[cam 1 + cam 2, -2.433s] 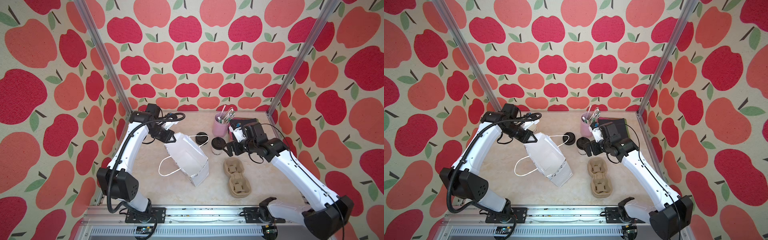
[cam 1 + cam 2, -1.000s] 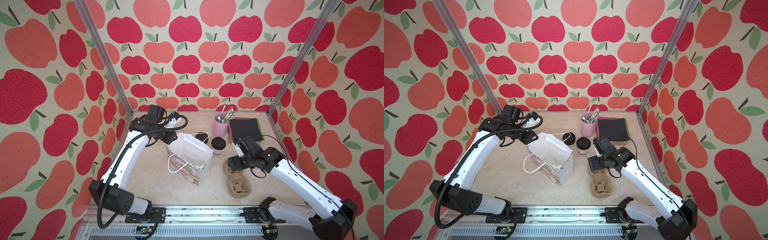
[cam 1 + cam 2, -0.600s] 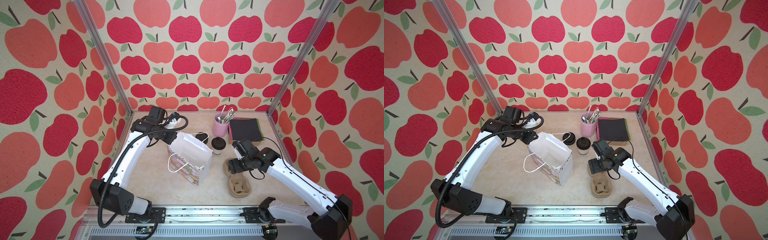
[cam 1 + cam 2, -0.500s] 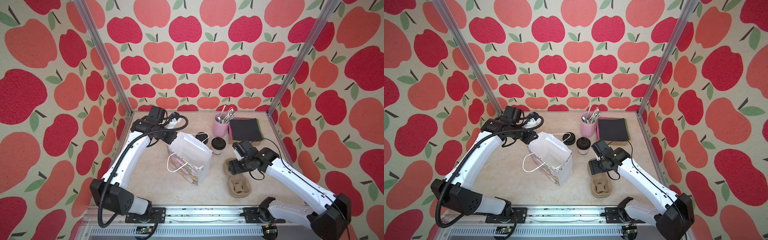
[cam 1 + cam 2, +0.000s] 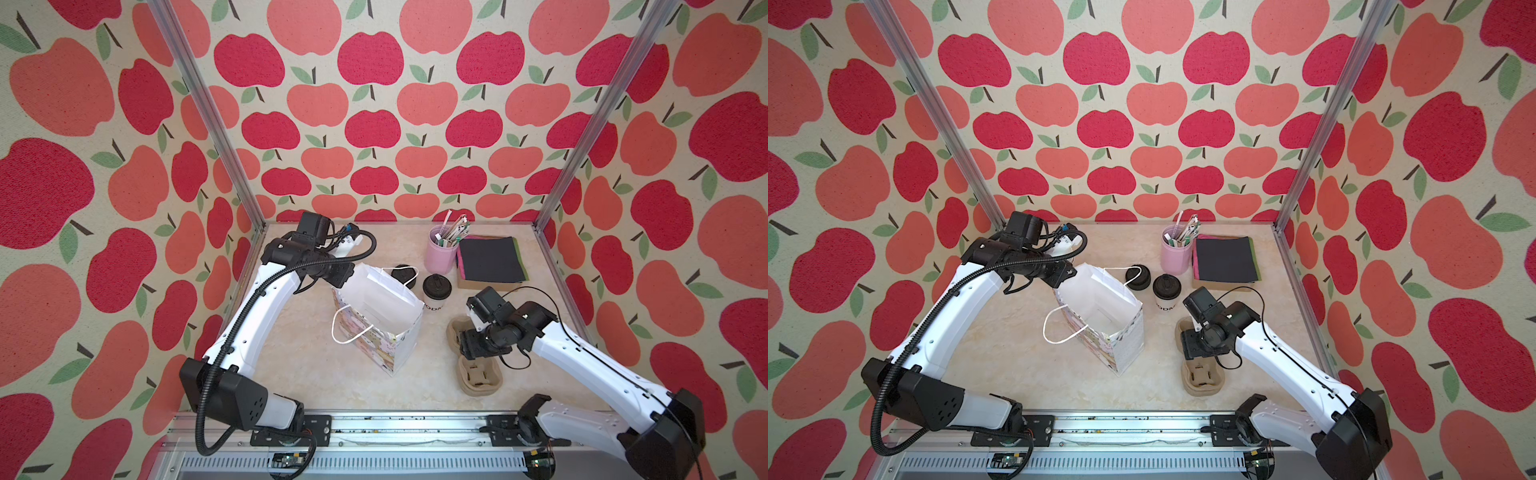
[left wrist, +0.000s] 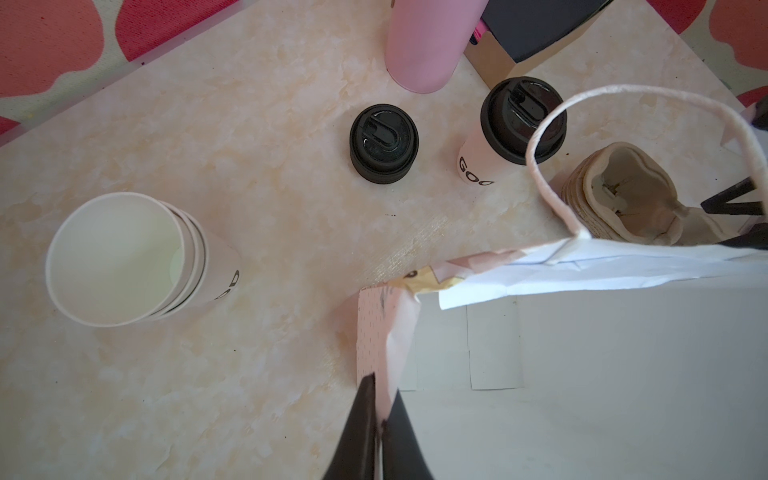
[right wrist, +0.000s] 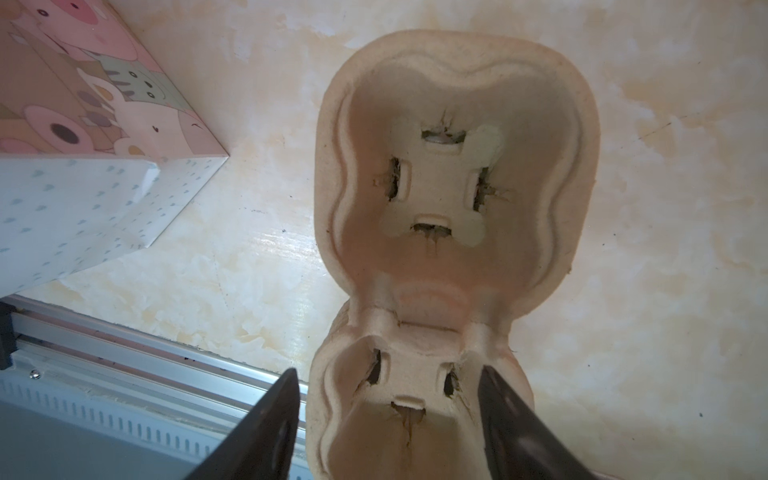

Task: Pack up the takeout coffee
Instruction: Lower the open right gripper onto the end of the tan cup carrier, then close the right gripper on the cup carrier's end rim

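Here, left pincer (image 6: 380, 386) clamps the bag (image 6: 582, 353) at its rim — right pincer (image 7: 388, 372) gapes astride the carrier (image 7: 457, 257).

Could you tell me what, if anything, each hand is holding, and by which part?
The left hand pinches the paper bag by its top rim. The right hand straddles the cup carrier, open, holding nothing.

We get bright, even, diffuse light in both top views, and they are sharp throughout. The metal post (image 5: 615, 83) at 2 o'clock shines pale, and the paper bag (image 5: 376, 320) throws only a faint, soft shadow. In the right wrist view a pale sheen streaks the tabletop (image 7: 270, 249), and the right gripper (image 7: 386, 370) blurs close to the lens. In the left wrist view the stacked cups (image 6: 116, 257) look nearly washed out.
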Available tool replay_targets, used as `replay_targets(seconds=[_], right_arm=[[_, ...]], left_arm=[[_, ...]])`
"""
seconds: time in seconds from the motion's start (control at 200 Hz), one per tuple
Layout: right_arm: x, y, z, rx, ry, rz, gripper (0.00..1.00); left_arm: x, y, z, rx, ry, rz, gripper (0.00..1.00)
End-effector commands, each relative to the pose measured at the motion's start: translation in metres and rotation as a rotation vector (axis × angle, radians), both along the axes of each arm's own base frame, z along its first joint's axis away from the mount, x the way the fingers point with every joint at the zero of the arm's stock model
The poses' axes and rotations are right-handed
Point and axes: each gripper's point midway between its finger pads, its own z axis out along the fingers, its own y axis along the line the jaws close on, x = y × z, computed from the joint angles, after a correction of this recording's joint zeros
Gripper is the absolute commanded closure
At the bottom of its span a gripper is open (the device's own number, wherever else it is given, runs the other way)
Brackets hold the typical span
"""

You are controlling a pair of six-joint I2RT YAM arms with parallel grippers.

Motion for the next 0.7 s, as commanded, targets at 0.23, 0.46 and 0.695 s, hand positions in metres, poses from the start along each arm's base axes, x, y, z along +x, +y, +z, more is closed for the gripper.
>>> replay_targets(seconds=[0.23, 0.46, 0.695], right_arm=[[-0.020, -0.019, -0.013, -0.050, 0.036, -0.010, 0.33], [-0.015, -0.018, -0.016, -0.048, 0.014, -0.020, 0.39], [-0.011, -0.016, -0.022, -0.049, 0.008, -0.013, 0.43]], left_arm=[[-0.004, -0.006, 0.001, -0.037, 0.010, -0.007, 0.92], [-0.006, -0.008, 0.005, -0.041, 0.000, -0.009, 0.92], [-0.006, -0.009, 0.005, -0.045, 0.004, -0.011, 0.92]])
